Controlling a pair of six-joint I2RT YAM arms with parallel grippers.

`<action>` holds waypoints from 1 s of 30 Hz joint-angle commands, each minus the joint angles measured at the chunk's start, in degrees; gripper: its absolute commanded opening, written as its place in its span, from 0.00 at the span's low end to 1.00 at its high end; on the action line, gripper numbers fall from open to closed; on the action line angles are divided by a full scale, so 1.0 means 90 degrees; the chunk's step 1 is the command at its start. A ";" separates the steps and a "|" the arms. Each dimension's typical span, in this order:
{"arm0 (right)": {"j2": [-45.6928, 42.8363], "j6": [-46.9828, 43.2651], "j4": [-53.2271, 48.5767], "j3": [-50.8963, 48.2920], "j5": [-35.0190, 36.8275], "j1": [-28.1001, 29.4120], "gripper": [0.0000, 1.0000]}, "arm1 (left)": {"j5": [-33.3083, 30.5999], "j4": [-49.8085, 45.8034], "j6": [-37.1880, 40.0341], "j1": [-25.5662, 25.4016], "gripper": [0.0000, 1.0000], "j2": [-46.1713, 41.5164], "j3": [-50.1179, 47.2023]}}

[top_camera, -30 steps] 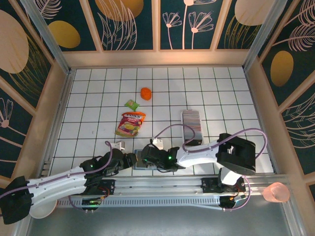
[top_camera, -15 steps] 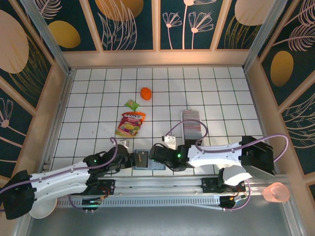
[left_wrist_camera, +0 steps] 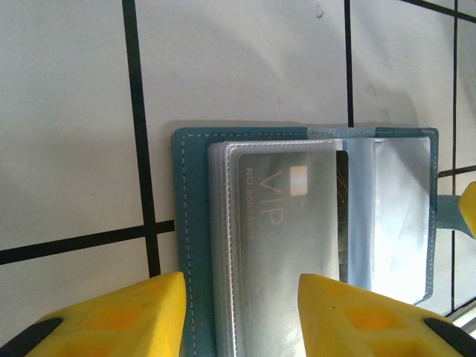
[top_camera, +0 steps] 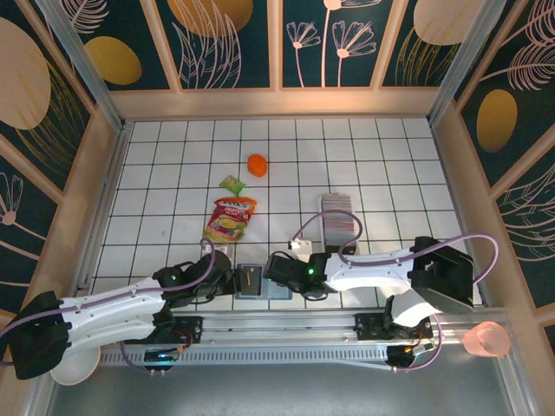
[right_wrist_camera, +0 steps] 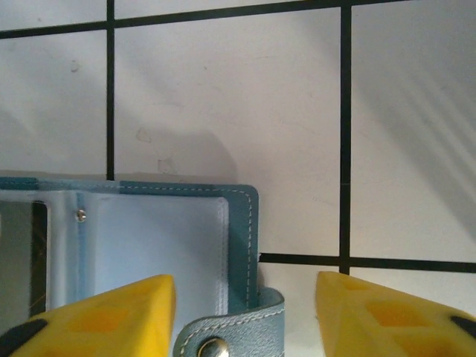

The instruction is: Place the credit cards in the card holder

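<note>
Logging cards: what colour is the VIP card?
VIP card: silver-grey, best in left wrist view.

Teal card holder (left_wrist_camera: 190,223) with pale stitching, silvery credit card (left_wrist_camera: 286,223), white table (left_wrist_camera: 67,111) with black grid lines.

card holder (left_wrist_camera: 375,223) cut off below, clasp tab (right_wrist_camera: 232,335) cropped

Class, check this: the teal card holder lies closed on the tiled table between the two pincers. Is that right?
No. The card holder lies open, not closed: the left wrist view shows its clear sleeves with a VIP card inside one. It does lie on the tiled table between the left pincer and the right pincer.
</note>
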 commanded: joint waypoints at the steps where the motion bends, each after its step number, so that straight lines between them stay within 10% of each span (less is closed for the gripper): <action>1: 0.0123 -0.0076 -0.0026 0.0060 0.0125 -0.0048 0.44 | -0.0199 -0.0482 0.0178 -0.0002 0.44 -0.0054 0.0206; 7: 0.0096 -0.0015 -0.0094 0.0033 0.0182 -0.0072 0.26 | -0.0043 -0.0364 0.0220 -0.0004 0.45 0.0171 0.0237; 18: -0.0224 0.0211 -0.0372 -0.0088 0.0373 -0.0072 0.33 | 0.0059 -0.0177 0.0279 -0.0009 0.45 0.0585 0.0276; 30: -0.0603 0.0489 -0.0508 -0.0379 0.0507 -0.0079 0.19 | 0.0171 -0.0043 0.0249 -0.0008 0.44 0.0679 0.0302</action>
